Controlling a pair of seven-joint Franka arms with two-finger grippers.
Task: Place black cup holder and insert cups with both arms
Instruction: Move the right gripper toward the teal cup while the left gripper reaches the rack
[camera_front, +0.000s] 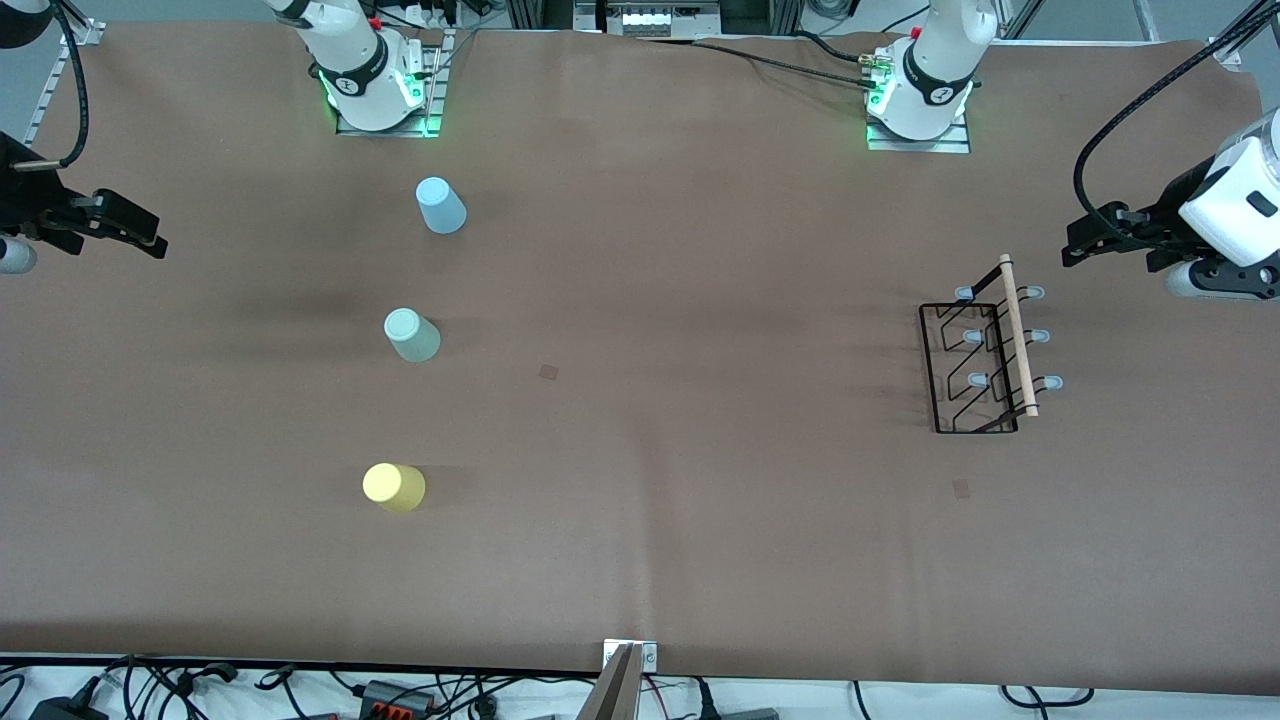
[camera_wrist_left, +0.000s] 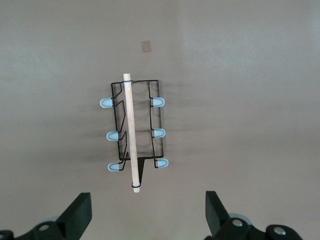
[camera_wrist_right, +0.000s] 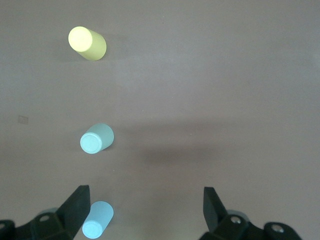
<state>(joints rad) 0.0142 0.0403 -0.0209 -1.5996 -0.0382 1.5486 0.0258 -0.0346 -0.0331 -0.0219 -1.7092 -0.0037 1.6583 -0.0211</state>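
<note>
Over the left arm's end of the brown worktop (camera_front: 700, 250), the left gripper (camera_wrist_left: 147, 212) hangs with its black fingers (camera_wrist_left: 80, 212) spread wide and nothing between them, and the right gripper (camera_wrist_right: 145, 210) hangs the same way over the right arm's end, fingers (camera_wrist_right: 77, 207) wide apart and empty too. Under the left one sits the thin black wire cup holder (camera_front: 975, 370) with the light wooden rod handle (camera_front: 1018, 335) on top and six pale blue-grey capped pegs (camera_wrist_left: 106, 103) sticking out, three a side, standing on the worktop untouched. The cups are all upside down in a loose row toward the right arm's end, well apart from each other: the light blue plastic tumbler (camera_front: 440, 206) closest to the robot bases, the pale green tumbler (camera_front: 411, 335) in the middle, and the yellow tumbler (camera_front: 393, 487) nearest the front camera. No cups on the holder yet.
</note>
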